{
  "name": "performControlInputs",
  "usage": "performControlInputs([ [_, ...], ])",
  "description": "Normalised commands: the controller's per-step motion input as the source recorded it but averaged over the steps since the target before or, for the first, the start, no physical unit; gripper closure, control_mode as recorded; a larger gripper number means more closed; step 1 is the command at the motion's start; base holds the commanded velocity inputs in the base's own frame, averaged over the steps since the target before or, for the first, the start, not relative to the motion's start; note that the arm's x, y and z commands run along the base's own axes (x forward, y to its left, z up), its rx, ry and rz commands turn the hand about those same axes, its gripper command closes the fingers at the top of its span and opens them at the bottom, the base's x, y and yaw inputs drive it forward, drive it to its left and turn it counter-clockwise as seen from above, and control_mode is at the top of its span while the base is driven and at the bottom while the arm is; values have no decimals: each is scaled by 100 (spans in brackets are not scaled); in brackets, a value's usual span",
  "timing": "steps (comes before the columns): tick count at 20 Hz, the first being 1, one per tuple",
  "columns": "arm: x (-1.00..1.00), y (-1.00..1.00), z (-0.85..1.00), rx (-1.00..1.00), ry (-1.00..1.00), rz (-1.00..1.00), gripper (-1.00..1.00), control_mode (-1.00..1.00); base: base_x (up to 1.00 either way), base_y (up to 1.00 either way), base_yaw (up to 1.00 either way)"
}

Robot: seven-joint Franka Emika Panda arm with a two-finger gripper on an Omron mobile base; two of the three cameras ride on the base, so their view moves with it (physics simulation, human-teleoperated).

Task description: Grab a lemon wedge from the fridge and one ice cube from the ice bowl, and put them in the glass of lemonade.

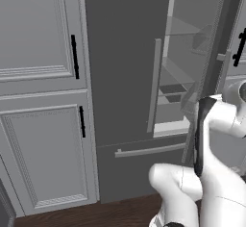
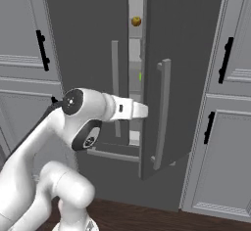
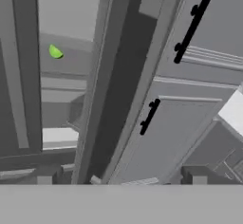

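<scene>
The fridge (image 1: pixel 125 77) is dark grey, and its right door (image 2: pixel 181 78) stands ajar. The lemon wedge (image 3: pixel 55 52), tiny and yellow-green, lies on a pale shelf inside. In the right base view the lemon wedge (image 2: pixel 140 77) is a green speck in the door gap. My gripper (image 3: pixel 118 179) is open, its dark fingertips (image 3: pixel 45 178) wide apart. It holds nothing, and the open door's edge runs up between the tips. My hand (image 2: pixel 138 110) sits at the gap, below the wedge. The glass of lemonade, ice bowl and ice cube are out of view.
A round orange-brown fruit (image 2: pixel 136 21) sits high in the gap. Panelled light-grey cabinets with black handles flank the fridge on the left (image 1: pixel 43 101) and on the right (image 2: pixel 230 78). A long bar handle (image 2: pixel 164 112) runs down the open door. Below is a dark wood floor (image 1: pixel 96 214).
</scene>
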Motion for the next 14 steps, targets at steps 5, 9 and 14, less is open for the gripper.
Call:
performControlInputs([
  [5, 79, 78, 22, -48, 58, -7, -100, -100, 0, 0, 0],
  [9, 66, 10, 0, -28, 43, -3, -100, -100, 0, 0, 0],
  [14, 44, -15, -24, -2, 5, 0, -100, -100, 0, 0, 0],
])
